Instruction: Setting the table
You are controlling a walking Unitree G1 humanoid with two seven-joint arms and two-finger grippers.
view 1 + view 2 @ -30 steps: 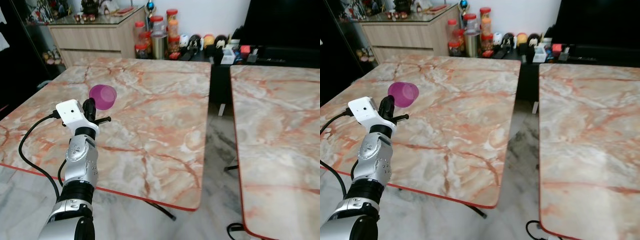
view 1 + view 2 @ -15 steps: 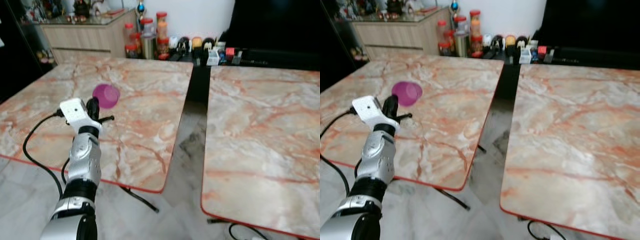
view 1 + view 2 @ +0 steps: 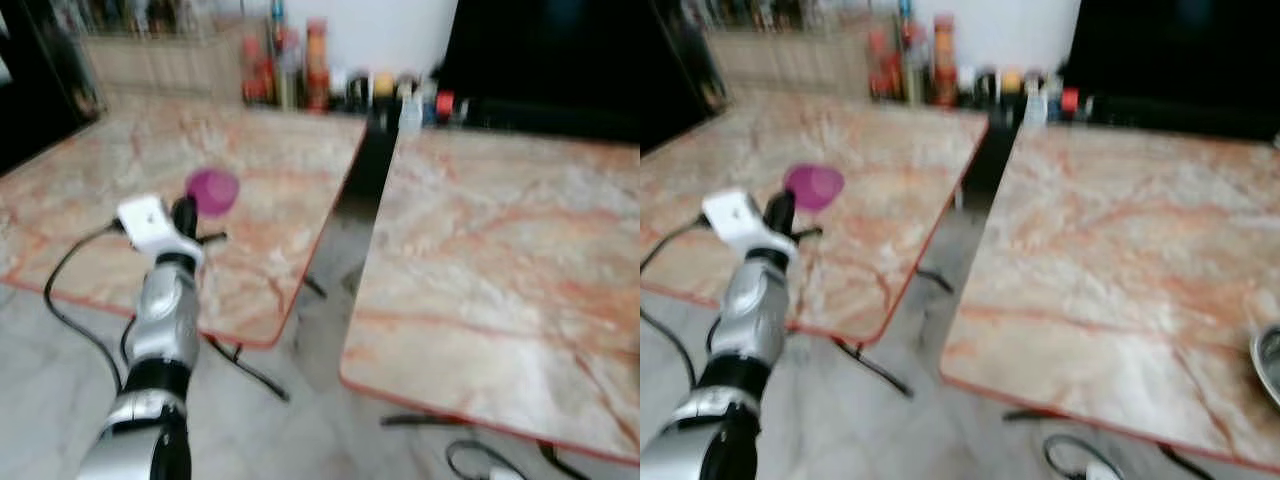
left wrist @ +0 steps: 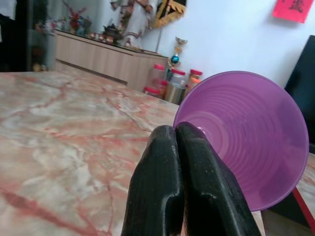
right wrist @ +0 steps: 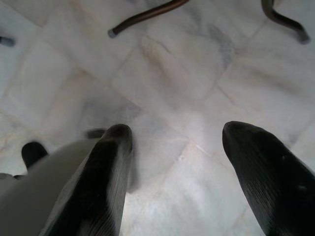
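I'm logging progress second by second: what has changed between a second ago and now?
The camera swung right, so the right table fills more of the picture and a metal bowl shows at its edge. The left pincer still grips the purple cup by its rim. Nothing was let go.

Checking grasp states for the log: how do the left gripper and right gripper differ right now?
1. The left gripper has its fingers pressed shut on the rim of the purple cup; the right gripper is open and holds nothing.
2. The left gripper is raised over the left marble table; the right gripper points down at the tiled floor.

Both have two long black fingers.
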